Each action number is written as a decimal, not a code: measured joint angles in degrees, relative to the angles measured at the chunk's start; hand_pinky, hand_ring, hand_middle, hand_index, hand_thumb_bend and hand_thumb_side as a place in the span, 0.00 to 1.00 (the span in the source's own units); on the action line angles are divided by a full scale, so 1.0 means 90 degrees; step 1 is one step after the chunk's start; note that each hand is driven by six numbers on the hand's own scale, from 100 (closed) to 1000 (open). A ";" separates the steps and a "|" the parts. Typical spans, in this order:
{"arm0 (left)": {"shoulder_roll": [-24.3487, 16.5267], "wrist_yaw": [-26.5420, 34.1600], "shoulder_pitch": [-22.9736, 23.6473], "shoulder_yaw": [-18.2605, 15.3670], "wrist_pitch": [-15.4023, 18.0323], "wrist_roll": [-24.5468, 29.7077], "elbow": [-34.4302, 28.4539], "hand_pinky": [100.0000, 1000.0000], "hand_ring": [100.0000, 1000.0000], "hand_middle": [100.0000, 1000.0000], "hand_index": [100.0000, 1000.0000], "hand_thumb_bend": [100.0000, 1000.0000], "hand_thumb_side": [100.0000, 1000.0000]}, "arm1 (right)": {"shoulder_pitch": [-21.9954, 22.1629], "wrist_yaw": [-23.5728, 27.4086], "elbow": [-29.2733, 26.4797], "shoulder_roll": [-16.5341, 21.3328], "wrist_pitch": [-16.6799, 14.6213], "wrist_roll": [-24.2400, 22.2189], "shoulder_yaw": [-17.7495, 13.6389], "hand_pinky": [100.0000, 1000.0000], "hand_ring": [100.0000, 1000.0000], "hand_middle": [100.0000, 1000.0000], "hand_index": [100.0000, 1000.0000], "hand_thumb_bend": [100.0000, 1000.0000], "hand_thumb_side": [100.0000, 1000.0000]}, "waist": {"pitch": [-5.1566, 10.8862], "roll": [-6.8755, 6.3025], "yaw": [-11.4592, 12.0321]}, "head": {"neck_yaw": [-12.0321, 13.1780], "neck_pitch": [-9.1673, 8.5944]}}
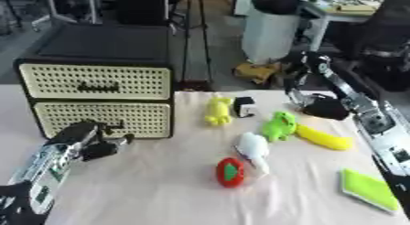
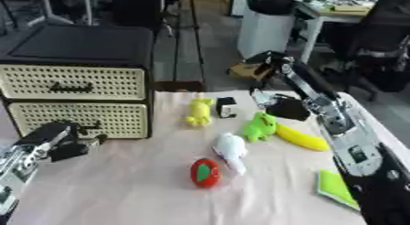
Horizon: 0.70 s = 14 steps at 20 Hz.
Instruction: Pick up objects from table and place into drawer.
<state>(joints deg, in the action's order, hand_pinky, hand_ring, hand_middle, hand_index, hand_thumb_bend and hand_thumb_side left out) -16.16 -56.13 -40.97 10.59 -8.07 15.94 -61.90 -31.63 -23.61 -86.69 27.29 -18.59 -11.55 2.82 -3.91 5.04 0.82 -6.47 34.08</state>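
Note:
A black cabinet [image 1: 96, 45] with two cream perforated drawers stands at the left, and both drawers are closed. My left hand [image 1: 100, 145] hovers just in front of the lower drawer [image 1: 96, 119], below its dark handle [image 1: 116, 126], fingers spread and holding nothing. On the cloth lie a yellow toy [image 1: 217, 110], a small black-and-white block [image 1: 244, 107], a green toy [image 1: 279, 125], a yellow banana [image 1: 324, 138], a white object [image 1: 255, 148] and a red object with a green patch [image 1: 230, 172]. My right hand [image 1: 323, 107] hangs as a dark shape just right of the block, above the banana.
A flat lime-green pad [image 1: 368, 190] lies at the right front corner of the table. My right arm [image 1: 376, 123] runs along the table's right edge. Behind the table are a tripod, a white bin and office clutter on the floor.

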 measured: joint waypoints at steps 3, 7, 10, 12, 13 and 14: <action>-0.0120 0.0451 0.0452 -0.0108 -0.0096 -0.0285 -0.0683 0.58 0.64 0.74 0.79 0.42 1.00 | -0.0012 -0.0004 0.0008 -0.0043 -0.0002 0.0005 -0.0016 0.59 0.70 0.77 0.84 0.00 0.47 | -0.0017 -0.0005 0.0017 | -0.0025 -0.0002; -0.0526 0.1317 0.1235 -0.0264 -0.0156 -0.0433 -0.2096 0.49 0.53 0.66 0.74 0.40 1.00 | 0.0100 -0.0005 0.0008 -0.0044 -0.0002 0.0097 -0.0121 0.59 0.70 0.77 0.84 0.00 0.47 | -0.0042 -0.0042 0.0058 | -0.0058 -0.0006; -0.0793 0.2290 0.1764 -0.0459 -0.0048 -0.0427 -0.3120 0.47 0.51 0.65 0.73 0.41 1.00 | 0.0275 0.0010 -0.0032 -0.0044 0.0009 0.0204 -0.0198 0.59 0.70 0.77 0.84 0.00 0.47 | -0.0042 -0.0054 0.0061 | -0.0108 -0.0035; -0.0935 0.2824 0.1996 -0.0595 -0.0009 -0.0445 -0.3637 0.47 0.51 0.65 0.73 0.41 1.00 | 0.0392 0.0055 -0.0095 -0.0044 0.0025 0.0255 -0.0241 0.59 0.70 0.77 0.84 0.00 0.47 | -0.0041 -0.0053 0.0061 | -0.0138 -0.0056; -0.0981 0.3001 0.2049 -0.0635 -0.0009 -0.0445 -0.3801 0.46 0.50 0.64 0.72 0.41 1.00 | 0.0419 0.0066 -0.0116 -0.0044 0.0031 0.0263 -0.0253 0.59 0.70 0.76 0.84 0.00 0.47 | -0.0041 -0.0053 0.0060 | -0.0141 -0.0057; -0.1015 0.3158 0.2107 -0.0679 -0.0006 -0.0448 -0.3949 0.46 0.50 0.64 0.72 0.41 1.00 | 0.0458 0.0081 -0.0144 -0.0044 0.0042 0.0282 -0.0275 0.59 0.70 0.76 0.84 0.00 0.47 | -0.0041 -0.0053 0.0060 | -0.0140 -0.0057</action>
<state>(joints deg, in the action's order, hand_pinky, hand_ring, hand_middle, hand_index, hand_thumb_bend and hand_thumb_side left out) -25.29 -27.71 -22.01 4.48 -8.12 11.91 -97.45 -27.50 -22.88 -87.99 26.89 -18.21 -9.01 0.35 -4.28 4.57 1.36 -7.73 33.56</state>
